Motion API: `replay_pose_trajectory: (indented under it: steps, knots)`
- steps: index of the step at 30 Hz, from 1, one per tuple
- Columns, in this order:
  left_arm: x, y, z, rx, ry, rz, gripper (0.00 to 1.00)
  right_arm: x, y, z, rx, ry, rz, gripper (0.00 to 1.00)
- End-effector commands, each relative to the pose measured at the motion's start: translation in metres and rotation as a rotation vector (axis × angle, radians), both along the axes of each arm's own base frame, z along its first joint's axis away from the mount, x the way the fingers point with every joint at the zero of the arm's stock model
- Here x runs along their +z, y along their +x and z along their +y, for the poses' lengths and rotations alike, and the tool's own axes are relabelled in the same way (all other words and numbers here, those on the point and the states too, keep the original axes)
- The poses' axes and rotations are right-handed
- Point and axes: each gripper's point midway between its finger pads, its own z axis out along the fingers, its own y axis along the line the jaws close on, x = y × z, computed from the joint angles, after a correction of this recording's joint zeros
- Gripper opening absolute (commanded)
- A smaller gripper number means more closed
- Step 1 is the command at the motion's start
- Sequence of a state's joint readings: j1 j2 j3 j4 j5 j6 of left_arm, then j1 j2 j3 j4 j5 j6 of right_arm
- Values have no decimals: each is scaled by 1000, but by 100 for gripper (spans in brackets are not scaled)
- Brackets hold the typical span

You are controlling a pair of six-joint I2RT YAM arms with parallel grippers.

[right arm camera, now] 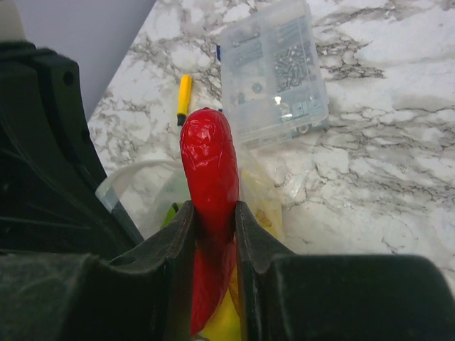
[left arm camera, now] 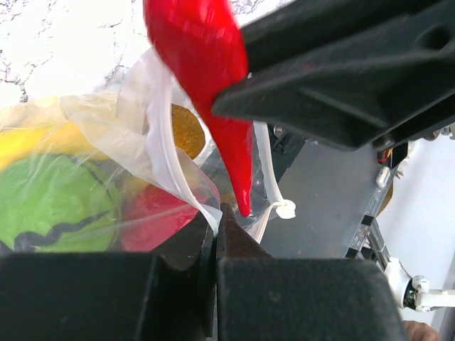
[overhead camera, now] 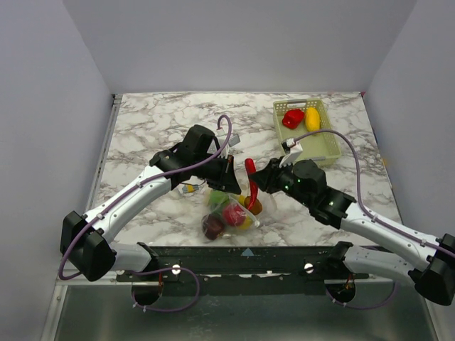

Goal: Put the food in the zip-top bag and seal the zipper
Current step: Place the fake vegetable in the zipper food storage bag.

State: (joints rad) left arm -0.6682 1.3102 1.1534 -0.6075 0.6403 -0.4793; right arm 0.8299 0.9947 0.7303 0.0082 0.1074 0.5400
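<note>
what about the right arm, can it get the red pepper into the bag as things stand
Probably yes: the right tool holds the red pepper tip-down at the mouth of the zip-top bag, its rim pinched by the left tool; nothing visible lies between.

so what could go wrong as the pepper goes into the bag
The red pepper in the right gripper hangs at the mouth edge of the zip-top bag, so its tip may catch the zipper and slide outside. The left gripper pinches only a thin bit of that edge; a push could pull it free.
</note>
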Motion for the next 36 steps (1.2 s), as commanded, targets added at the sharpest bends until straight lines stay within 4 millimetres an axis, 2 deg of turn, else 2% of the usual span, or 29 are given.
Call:
replay_pose_trajectory:
  steps: [1,8,10,15,21,22,23,29,33,36]
  knots:
    - [9,1,-4,-11,-27,-27,0,-16,-8,-5,-44,-39,-10,0]
    - [7,2,-4,-9,-22,-20,0,-19,-17,-13,-48,-16,-1,0]
    - [7,2,-5,-10,-22,-21,0,-27,-23,-16,-27,-37,21,0]
    - [6,3,-5,-8,-21,-20,0,-42,-41,-6,82,-76,88,0]
    - [6,4,-4,-3,-18,-25,0,-49,-45,1,111,-74,130,2]
    - [5,6,-4,2,-11,-29,0,-44,-42,7,115,-61,136,16]
    - [5,6,-3,4,-11,-30,0,-43,-41,9,112,-59,143,22]
    - [7,8,-2,13,-6,-43,0,-45,-27,10,33,-113,215,52]
    - [7,11,-2,20,2,-51,0,-43,-16,-2,-76,-174,252,62]
    - [5,14,-1,32,18,-58,0,-42,-15,-21,-158,-207,273,64]
